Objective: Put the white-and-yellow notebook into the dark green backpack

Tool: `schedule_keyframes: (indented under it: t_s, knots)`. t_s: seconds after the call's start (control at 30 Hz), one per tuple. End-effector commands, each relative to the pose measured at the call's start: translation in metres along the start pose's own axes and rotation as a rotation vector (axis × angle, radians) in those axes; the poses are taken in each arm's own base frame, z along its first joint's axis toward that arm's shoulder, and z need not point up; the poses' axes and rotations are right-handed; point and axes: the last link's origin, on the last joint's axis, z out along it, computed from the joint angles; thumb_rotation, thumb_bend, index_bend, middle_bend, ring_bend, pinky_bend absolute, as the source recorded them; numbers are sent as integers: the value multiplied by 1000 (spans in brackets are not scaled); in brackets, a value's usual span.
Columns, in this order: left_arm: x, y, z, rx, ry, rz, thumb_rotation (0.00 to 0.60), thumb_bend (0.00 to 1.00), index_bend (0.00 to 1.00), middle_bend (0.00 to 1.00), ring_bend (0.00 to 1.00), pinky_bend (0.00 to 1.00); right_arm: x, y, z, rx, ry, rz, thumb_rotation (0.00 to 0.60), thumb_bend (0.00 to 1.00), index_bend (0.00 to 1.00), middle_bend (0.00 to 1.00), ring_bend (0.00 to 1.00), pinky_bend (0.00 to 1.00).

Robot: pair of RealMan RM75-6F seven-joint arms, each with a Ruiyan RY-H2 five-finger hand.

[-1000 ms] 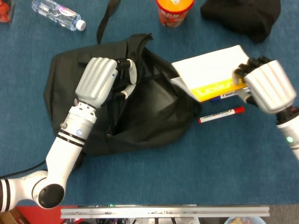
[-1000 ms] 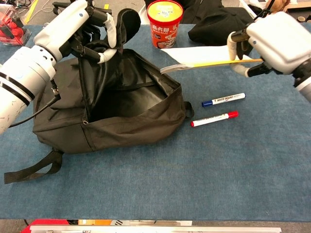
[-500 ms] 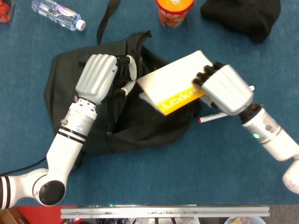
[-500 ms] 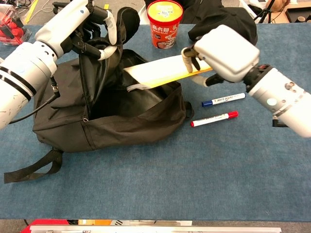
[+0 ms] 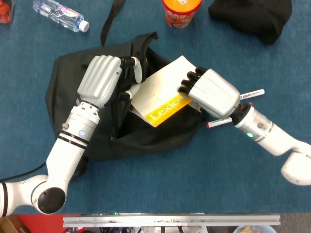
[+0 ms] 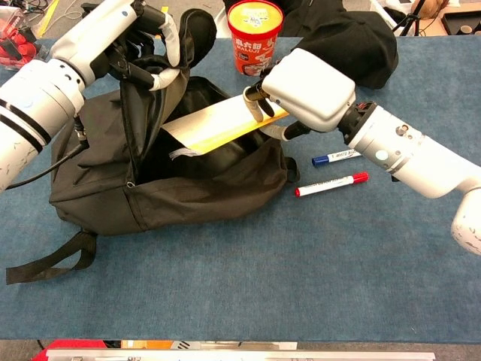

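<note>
The dark green backpack (image 5: 146,136) (image 6: 113,195) lies on the blue table with its mouth open. My left hand (image 5: 102,82) (image 6: 143,30) grips the upper flap of the opening and holds it up. My right hand (image 5: 209,92) (image 6: 304,86) holds the white-and-yellow notebook (image 5: 160,99) (image 6: 218,124) by its right end. The notebook is tilted, and its left end reaches over the open mouth, partly inside the bag.
A red marker (image 5: 218,123) (image 6: 331,184) and a blue marker (image 6: 334,156) lie right of the backpack, under my right forearm. An orange cup (image 5: 181,10) (image 6: 254,34) and black cloth (image 5: 255,17) (image 6: 346,41) sit at the back. A water bottle (image 5: 60,14) lies far left.
My right hand has carried the notebook leftward from beside the bag to over its open mouth, tilting its left end downward. My left hand kept holding the flap.
</note>
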Motion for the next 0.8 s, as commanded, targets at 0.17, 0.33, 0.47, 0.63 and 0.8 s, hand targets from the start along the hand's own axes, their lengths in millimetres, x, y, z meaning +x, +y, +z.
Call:
schedule_keyframes:
  t_s: [0.17, 0.33, 0.47, 0.63, 0.8]
  knots:
    - [3, 0, 0, 6, -2, -8, 600, 375, 623, 712, 756, 958, -10, -7, 15, 63, 47, 41, 600, 538, 868, 689, 533, 581]
    - [6, -1, 0, 16, 5, -20, 600, 375, 618, 709, 756, 958, -14, -9, 23, 83, 86, 56, 600, 538, 868, 689, 533, 581]
    - [9, -2, 1, 25, 8, -44, 600, 375, 617, 709, 755, 958, -13, -10, 29, 101, 114, 57, 600, 538, 868, 689, 533, 581]
    - [14, -3, 2, 34, 14, -68, 600, 375, 609, 709, 756, 958, -12, -12, 35, 120, 131, 71, 600, 538, 868, 689, 533, 581]
    - [16, -5, 1, 42, 13, -72, 600, 375, 606, 708, 756, 957, -17, -13, 38, 132, 129, 89, 600, 538, 868, 689, 533, 581]
